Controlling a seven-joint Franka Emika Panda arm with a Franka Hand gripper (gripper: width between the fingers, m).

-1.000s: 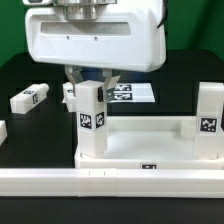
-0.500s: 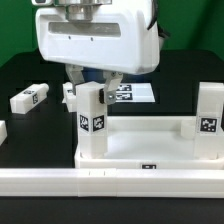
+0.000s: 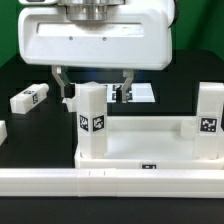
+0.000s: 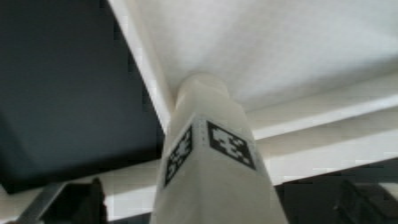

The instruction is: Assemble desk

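Note:
The white tabletop lies rim-up in the exterior view. One white leg stands upright in its corner on the exterior view's left, and a second leg stands in the corner on the right. My gripper hangs over the left leg, open, with a finger on each side of the leg's top and a gap on both sides. In the wrist view the tagged leg rises between the dark fingers, with the gripper not touching it.
A loose leg lies on the black table at the exterior view's left, with another white piece at the left edge. The marker board lies behind the tabletop. A long low white rail runs along the front.
The fingers stood close against the left leg's top; they have now spread wide apart and let it go. The hand has also turned. The leg stays upright in its corner.

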